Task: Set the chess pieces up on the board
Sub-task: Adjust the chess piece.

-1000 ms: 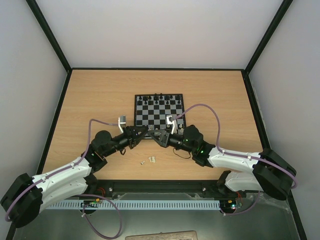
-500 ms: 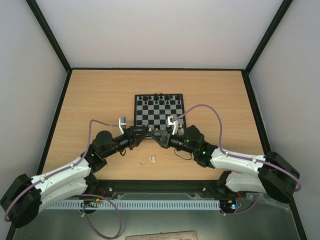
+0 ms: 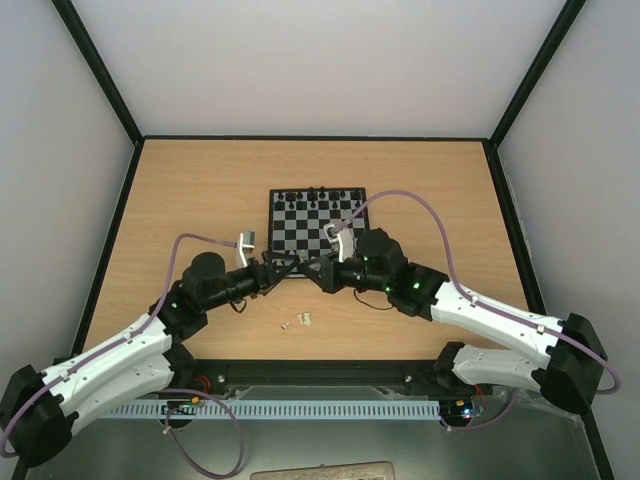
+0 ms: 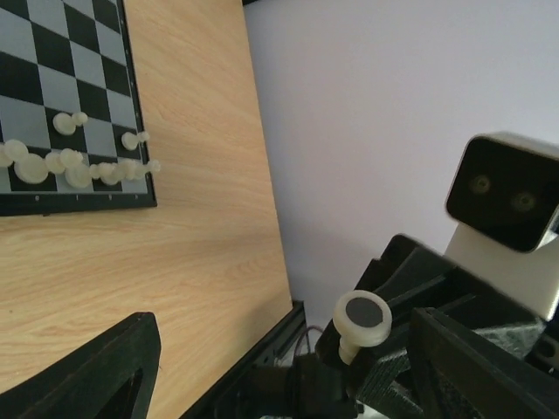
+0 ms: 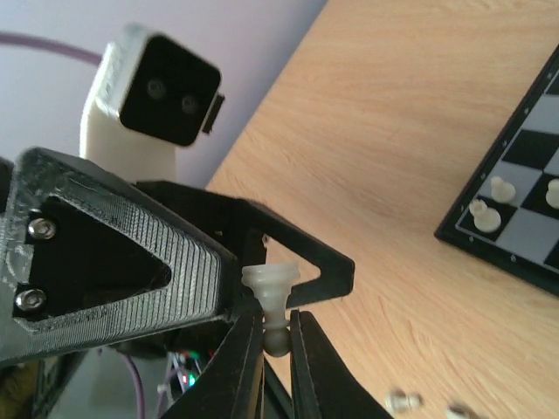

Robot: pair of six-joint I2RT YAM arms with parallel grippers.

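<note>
The left gripper [image 3: 287,267] has sprung wide, nose-to-nose with the right gripper [image 5: 276,330] pinching a cream chess piece [image 5: 271,284].

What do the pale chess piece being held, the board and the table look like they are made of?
Chess piece: likely moulded plastic, cream and slightly translucent, with a soft sheen.
Board: hard to tell. It has flat printed black and grey squares and a smooth black border, so perhaps plastic or card.
Table: light wood-grain surface, matte and even, so probably laminate rather than solid wood.
</note>
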